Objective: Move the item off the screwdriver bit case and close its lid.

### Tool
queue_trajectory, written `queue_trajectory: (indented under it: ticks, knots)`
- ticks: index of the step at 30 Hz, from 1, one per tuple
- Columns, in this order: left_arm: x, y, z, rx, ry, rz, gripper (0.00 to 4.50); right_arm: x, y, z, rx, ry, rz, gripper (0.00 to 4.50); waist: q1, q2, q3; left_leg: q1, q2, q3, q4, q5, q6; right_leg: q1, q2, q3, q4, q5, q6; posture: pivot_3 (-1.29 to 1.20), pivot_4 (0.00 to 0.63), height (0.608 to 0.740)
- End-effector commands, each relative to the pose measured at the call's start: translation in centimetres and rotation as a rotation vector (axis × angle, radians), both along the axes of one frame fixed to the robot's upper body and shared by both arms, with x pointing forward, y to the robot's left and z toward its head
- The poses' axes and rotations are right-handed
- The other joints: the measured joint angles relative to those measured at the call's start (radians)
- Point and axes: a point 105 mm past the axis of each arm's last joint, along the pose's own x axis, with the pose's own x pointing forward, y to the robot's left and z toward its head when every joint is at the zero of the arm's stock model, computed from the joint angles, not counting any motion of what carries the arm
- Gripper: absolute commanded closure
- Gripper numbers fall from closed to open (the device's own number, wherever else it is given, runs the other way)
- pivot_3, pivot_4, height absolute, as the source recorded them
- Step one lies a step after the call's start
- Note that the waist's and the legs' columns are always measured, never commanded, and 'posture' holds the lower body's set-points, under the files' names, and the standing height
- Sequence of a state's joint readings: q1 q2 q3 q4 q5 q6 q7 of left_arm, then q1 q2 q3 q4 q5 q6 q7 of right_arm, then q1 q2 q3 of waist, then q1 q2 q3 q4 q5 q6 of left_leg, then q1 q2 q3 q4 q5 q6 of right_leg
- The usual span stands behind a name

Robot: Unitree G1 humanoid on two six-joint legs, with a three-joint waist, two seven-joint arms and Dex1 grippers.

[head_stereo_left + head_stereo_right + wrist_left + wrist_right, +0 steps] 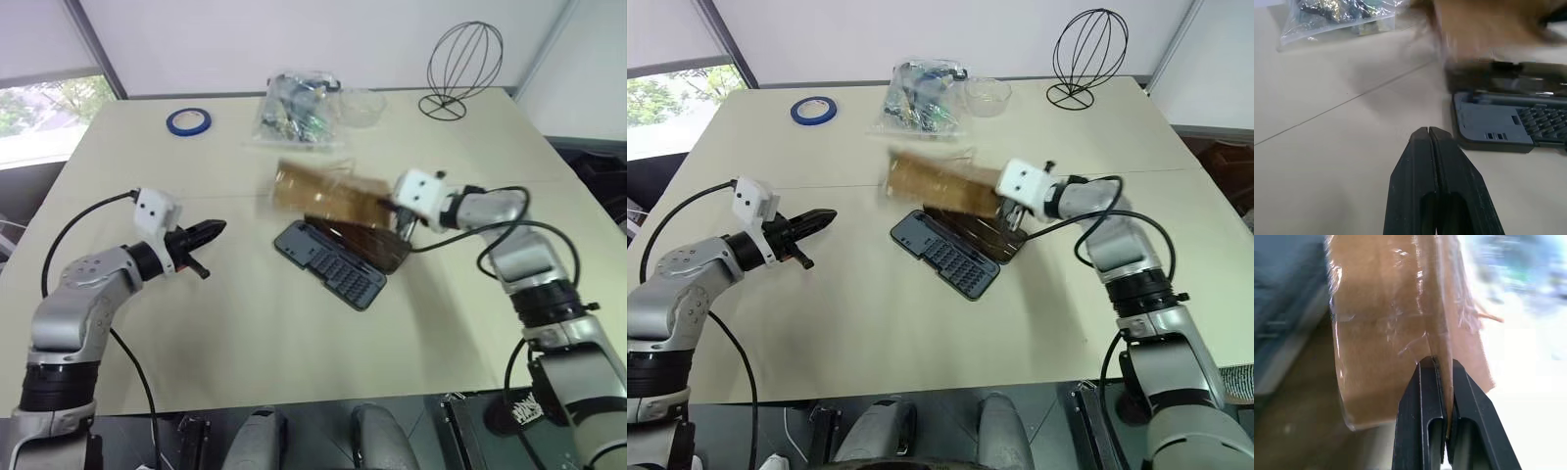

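Resting above the pale surface (pixel 245 323), the left gripper (pixel 214 232) has its fingers (pixel 1436 161) clenched on nothing. A blue tape ring (pixel 188 121) lies beyond it. Further back, a clear plastic bag (pixel 294 110) holds small mixed parts. Mid-surface, the screwdriver bit case (pixel 331 262) lies open, its grey-blue tray ribbed with rows of bits, the smoky brown lid (pixel 377 245) folded back. Lifted over that lid, the flat kraft paper bag (pixel 328 196) is pinched by the right gripper (pixel 1442 382). A black wire stand (pixel 460 67) sits far right.
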State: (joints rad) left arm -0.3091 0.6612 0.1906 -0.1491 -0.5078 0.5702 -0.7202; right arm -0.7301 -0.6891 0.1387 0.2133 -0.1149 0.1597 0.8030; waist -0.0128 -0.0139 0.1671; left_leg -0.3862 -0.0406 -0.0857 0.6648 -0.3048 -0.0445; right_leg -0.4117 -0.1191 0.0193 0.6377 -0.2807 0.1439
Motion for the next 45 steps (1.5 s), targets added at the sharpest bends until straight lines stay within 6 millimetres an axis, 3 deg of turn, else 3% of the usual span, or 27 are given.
queue_trajectory:
  ticks: [1, 5, 10, 15, 22, 28, 37, 40, 45]
  knots:
    - [-0.2, -0.4, 0.9, 0.01, -0.051, -0.015, 4.5, -0.6, -3.2, 3.0, 0.025, -0.117, -0.133, 4.46, 0.002, 0.0, 0.0, 0.0, 0.0, 0.0, 0.0, 0.0, 0.0, 0.0, 0.0, 0.0, 0.0, 0.0, 0.0, 0.0, 0.15, 0.74]
    - [0.1, -0.7, 0.6, 0.008, -0.046, -0.03, 4.5, -2.4, -10.5, 2.9, -0.082, -0.151, -0.381, 4.46, 0.007, 0.0, 0.0, -0.001, -0.001, 0.001, 0.0, 0.0, 0.0, 0.0, 0.0, 0.0, 0.0, 0.0, 0.0, 0.0, 0.15, 0.74]
    - [0.6, -1.0, 0.6, -0.002, -0.049, -0.04, 4.5, -4.1, -16.6, 1.9, -0.251, -0.148, -0.593, 4.46, -0.008, 0.001, 0.0, -0.001, -0.001, 0.003, 0.001, 0.0, 0.0, -0.001, 0.0, 0.0, 0.001, 0.0, 0.0, 0.0, 0.15, 0.74]
    - [0.7, -1.2, 0.4, -0.008, -0.051, -0.039, 4.5, -5.1, -20.4, 1.5, -0.293, -0.158, -0.748, 4.46, -0.011, 0.001, 0.0, 0.0, 0.0, 0.005, 0.001, 0.0, 0.0, -0.002, 0.0, 0.001, 0.005, 0.0, 0.0, 0.0, 0.15, 0.74]
    - [0.5, -1.4, 0.2, -0.005, -0.051, -0.037, 4.5, -5.3, -24.0, 0.6, -0.277, -0.16, -0.924, 4.46, -0.005, 0.001, 0.0, 0.0, 0.0, 0.005, 0.001, 0.0, 0.0, -0.002, 0.0, 0.002, 0.006, 0.0, 0.0, 0.0, 0.15, 0.74]
    - [0.1, -1.6, 0.0, -0.004, -0.049, -0.032, 4.5, -5.4, -25.7, -1.0, -0.249, -0.12, -1.006, 4.46, -0.006, 0.001, 0.0, 0.0, 0.0, 0.005, 0.002, 0.0, 0.0, -0.002, 0.0, 0.002, 0.006, 0.0, 0.0, 0.0, 0.15, 0.74]
    - [0.1, -1.2, 0.2, 0.001, -0.053, -0.019, 4.5, -5.6, -26.0, -4.5, -0.028, 0.023, -1.058, 4.46, -0.008, 0.001, 0.0, 0.0, 0.0, 0.005, 0.002, 0.0, 0.0, -0.002, 0.0, 0.002, 0.006, 0.0, 0.0, 0.0, 0.15, 0.74]
    - [0.2, -1.2, 0.2, 0.002, -0.054, -0.021, 4.5, -6.0, -26.4, -4.6, -0.018, 0.02, -1.069, 3.53, -0.006, 0.001, 0.0, 0.0, 0.0, 0.005, 0.002, 0.0, 0.0, -0.002, 0.0, 0.002, 0.006, 0.0, 0.0, 0.0, 0.15, 0.74]
    - [0.2, -1.3, 0.2, 0.002, -0.05, -0.03, 4.5, -6.7, -26.3, -3.7, -0.047, 0.009, -1.054, 1.08, -0.004, 0.001, -0.001, 0.0, 0.0, 0.005, 0.002, 0.0, 0.0, -0.001, 0.0, 0.002, 0.006, 0.0, 0.0, 0.0, 0.15, 0.74]
